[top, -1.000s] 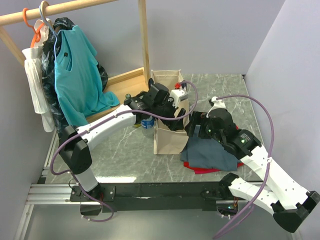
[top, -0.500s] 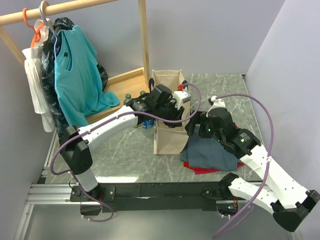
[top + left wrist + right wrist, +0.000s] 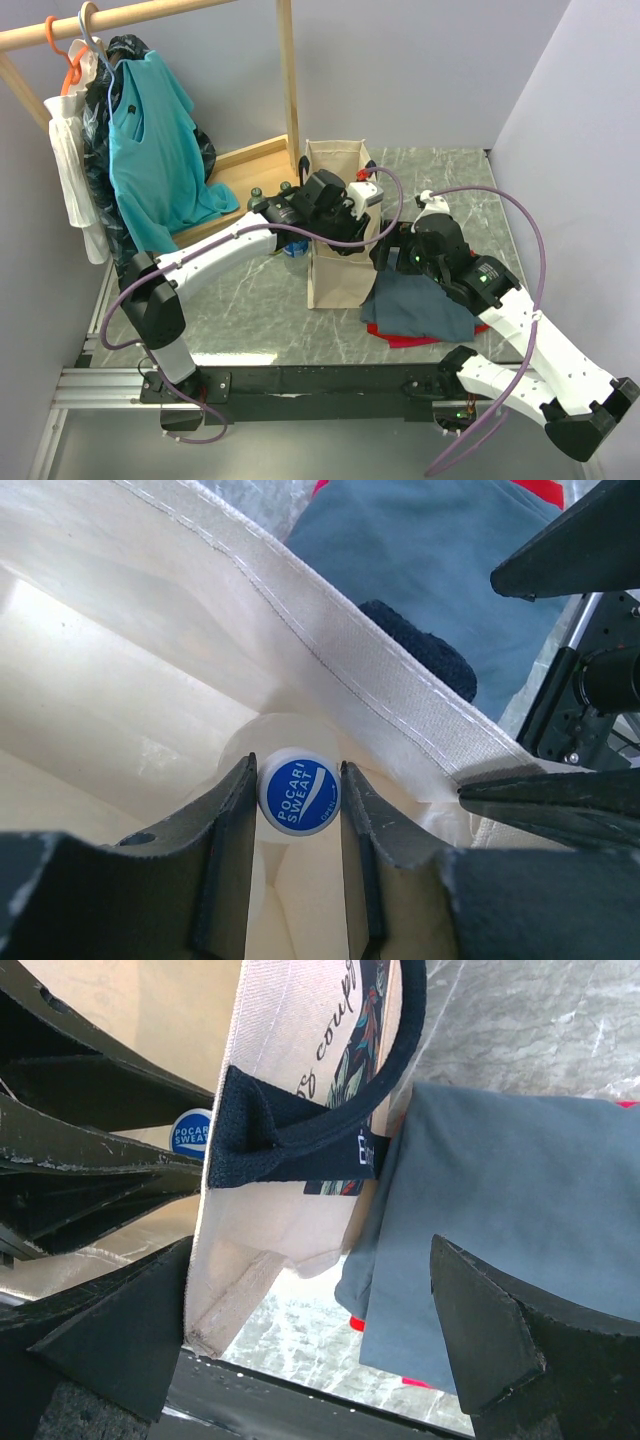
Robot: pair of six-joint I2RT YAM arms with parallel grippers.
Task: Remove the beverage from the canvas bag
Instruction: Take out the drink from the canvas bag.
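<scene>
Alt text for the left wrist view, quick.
The left tool is closed on a blue Pocari Sweat bottle cap inside the canvas bag. Beyond the bag's stitched rim lies a grey-blue cloth.

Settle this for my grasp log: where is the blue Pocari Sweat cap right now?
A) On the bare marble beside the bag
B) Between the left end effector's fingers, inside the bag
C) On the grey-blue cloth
B: the left wrist view shows the blue cap inside the canvas bag, with the left end effector touching it on both sides.
</scene>
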